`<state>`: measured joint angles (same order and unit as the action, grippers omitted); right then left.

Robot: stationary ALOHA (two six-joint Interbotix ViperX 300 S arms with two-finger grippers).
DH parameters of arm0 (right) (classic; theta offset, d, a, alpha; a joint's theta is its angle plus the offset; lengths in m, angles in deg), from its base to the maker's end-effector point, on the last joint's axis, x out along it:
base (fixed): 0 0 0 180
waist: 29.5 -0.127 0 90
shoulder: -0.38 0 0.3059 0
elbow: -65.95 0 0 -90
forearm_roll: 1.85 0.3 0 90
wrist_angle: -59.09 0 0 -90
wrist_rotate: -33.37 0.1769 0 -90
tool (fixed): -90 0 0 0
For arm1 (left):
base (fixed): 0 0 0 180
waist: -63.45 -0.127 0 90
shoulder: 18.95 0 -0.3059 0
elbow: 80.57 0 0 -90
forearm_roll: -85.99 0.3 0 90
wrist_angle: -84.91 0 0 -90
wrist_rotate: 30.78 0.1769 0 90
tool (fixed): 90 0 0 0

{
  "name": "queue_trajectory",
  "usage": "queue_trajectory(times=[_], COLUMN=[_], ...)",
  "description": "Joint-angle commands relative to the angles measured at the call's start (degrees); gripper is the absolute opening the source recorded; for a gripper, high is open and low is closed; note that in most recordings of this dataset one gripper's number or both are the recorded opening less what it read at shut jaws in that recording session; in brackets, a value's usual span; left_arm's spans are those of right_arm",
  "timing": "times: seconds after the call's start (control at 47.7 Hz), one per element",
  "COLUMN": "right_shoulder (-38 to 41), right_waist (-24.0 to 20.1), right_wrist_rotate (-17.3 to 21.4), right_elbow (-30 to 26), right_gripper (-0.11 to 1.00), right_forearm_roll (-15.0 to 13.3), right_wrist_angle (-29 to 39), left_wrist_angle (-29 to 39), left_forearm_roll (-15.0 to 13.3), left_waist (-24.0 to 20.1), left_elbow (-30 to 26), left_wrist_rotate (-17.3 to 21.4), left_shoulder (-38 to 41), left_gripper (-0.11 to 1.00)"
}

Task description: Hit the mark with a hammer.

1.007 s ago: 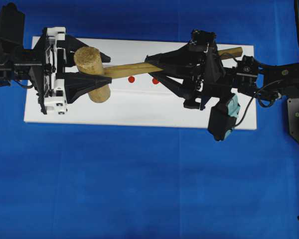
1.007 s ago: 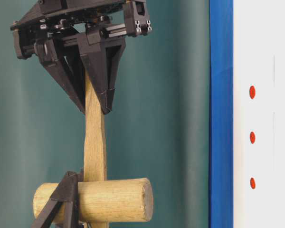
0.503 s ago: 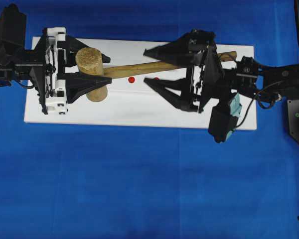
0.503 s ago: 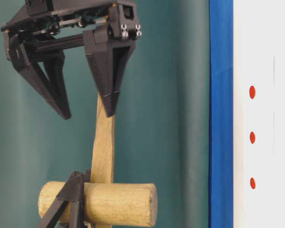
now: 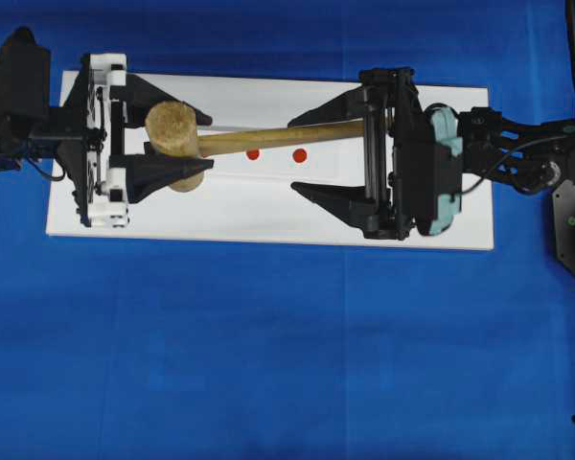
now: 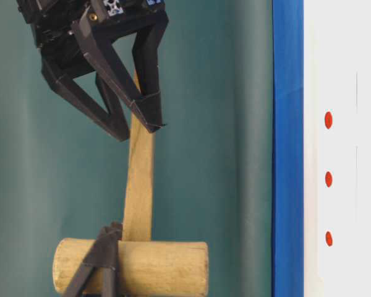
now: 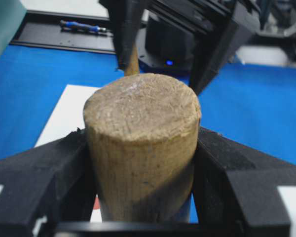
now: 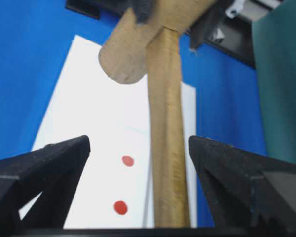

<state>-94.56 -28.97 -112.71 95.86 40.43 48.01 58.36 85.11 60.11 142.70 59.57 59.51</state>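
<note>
The hammer (image 5: 175, 129) hangs well above the white strip (image 5: 268, 216). My left gripper (image 5: 209, 140) is shut on its thick head (image 7: 140, 118), one finger on each side. Its handle (image 5: 278, 137) runs right, passing between the fingers of my right gripper (image 5: 291, 155). That gripper is open, with a gap on both sides of the handle (image 8: 167, 148). The mark (image 5: 253, 153) is the middle red dot (image 6: 328, 179), partly covered by the handle in the overhead view. One end dot (image 5: 300, 154) shows; the other is hidden by the hammer head.
The white strip lies on a blue tabletop (image 5: 287, 364). The right arm's wrist and teal camera housing (image 5: 441, 168) hang over the strip's right end. A black rail with a blue-handled tool (image 7: 81, 27) runs along the far table edge.
My right gripper has let go of the handle, opened wide and rolled level. The left gripper still holds the head, and the handle has tilted slightly.
</note>
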Motion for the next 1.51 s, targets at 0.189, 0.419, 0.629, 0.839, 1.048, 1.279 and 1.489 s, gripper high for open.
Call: queue_trajectory(times=[0.189,0.419,0.629,0.839,1.048,1.279,1.489], right_shoulder=[-0.7,0.1,1.2,1.3,1.4,1.4,1.4], right_waist=[0.4,0.7,0.7,1.1,1.1,1.1,1.1], right_wrist_rotate=[0.1,0.2,0.2,0.2,1.0,1.8,2.3], right_elbow=[-1.5,-1.9,-2.9,-3.2,-3.2,-3.2,-3.1], right_gripper=[0.97,0.97,0.73,0.13,0.03,0.03,0.03], right_forearm_roll=[5.1,7.1,7.3,7.3,8.0,8.0,8.2], right_wrist_angle=[0.4,2.5,3.5,5.1,5.7,5.6,5.6], left_wrist_angle=[-0.3,-0.3,-0.3,-0.3,-0.4,-0.4,-0.4], left_forearm_roll=[0.2,0.2,0.2,0.2,0.2,0.2,0.2], left_waist=[1.6,1.8,2.5,2.5,2.6,2.3,2.3], left_elbow=[-0.5,-0.5,-0.6,-0.6,-0.5,-0.8,-0.4], left_wrist_rotate=[2.4,2.5,2.7,2.7,2.7,2.6,2.5], left_shoulder=[-2.0,-2.4,-2.3,-2.3,-2.4,-2.1,-2.5], left_gripper=[0.46,0.46,0.46,0.46,0.46,0.46,0.46])
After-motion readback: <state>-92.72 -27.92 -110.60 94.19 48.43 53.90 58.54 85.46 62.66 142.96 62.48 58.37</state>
